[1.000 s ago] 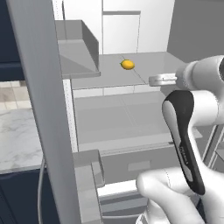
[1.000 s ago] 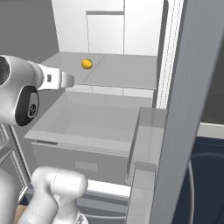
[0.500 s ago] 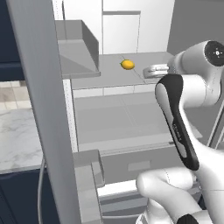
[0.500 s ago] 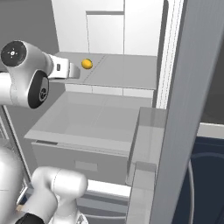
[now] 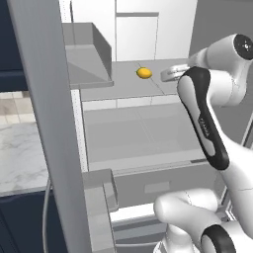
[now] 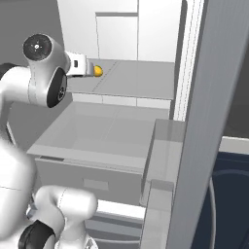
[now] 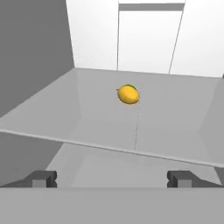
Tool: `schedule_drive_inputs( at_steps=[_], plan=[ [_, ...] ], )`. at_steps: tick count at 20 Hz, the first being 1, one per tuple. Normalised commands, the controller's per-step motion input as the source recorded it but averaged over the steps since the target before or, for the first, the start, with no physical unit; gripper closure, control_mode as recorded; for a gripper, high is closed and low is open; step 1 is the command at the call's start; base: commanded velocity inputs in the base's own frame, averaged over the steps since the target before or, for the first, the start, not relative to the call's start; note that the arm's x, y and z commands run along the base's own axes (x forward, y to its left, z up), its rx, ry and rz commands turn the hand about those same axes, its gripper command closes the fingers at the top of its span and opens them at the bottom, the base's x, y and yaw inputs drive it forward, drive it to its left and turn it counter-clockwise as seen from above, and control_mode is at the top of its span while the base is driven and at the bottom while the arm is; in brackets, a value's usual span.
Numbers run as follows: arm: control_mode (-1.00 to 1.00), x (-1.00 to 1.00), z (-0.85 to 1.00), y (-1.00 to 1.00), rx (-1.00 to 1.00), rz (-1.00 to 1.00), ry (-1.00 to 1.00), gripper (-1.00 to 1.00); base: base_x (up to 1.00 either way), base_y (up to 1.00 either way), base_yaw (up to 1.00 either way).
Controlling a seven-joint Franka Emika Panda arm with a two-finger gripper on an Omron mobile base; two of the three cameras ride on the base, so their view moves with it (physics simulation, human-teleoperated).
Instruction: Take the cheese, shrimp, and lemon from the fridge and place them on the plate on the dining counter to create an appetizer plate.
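Observation:
The lemon (image 5: pixel 144 73), small and yellow, lies alone on a flat grey shelf (image 5: pixel 123 89) of the open fridge. My gripper (image 5: pixel 164 74) hovers at shelf height just to the right of it, a short gap away. From the right base view the gripper (image 6: pixel 90 68) partly covers the lemon (image 6: pixel 98 71). Looking along the hand, the lemon (image 7: pixel 128 94) sits ahead, just right of centre, beyond the shelf's front edge. The gripper (image 7: pixel 112 179) is open, its fingertips (image 7: pixel 43 178) wide apart with nothing between them. The cheese, the shrimp and the plate are out of view.
A large grey drawer (image 5: pixel 138 133) sits closed below the shelf. A grey bin (image 5: pixel 86 57) sits on the fridge door's inner side. The fridge door (image 5: pixel 44 123) stands open close on the left, with the marble dining counter (image 5: pixel 15 163) behind it.
The arm has swung the gripper up and leftwards into the fridge, closer to the lemon. The jaws stay open. The lemon has not moved.

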Motion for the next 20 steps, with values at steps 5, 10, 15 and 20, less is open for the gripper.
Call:
schedule_drive_inputs(
  at_steps=[5,10,15,20],
  plan=[
    [-1.00,0.48,-0.08,0.00,-0.09,0.11,0.00,-1.00,0.00,0.00,0.00],
    [-1.00,0.48,-0.21,0.00,-0.13,0.11,0.09,-1.00,0.00,0.00,0.00],
    [-1.00,0.55,-0.02,0.00,-0.07,0.09,0.19,-1.00,0.00,0.00,0.00],
    [-1.00,0.59,-0.15,0.00,-0.08,0.09,0.07,-1.00,0.00,0.00,0.00]
  ],
)
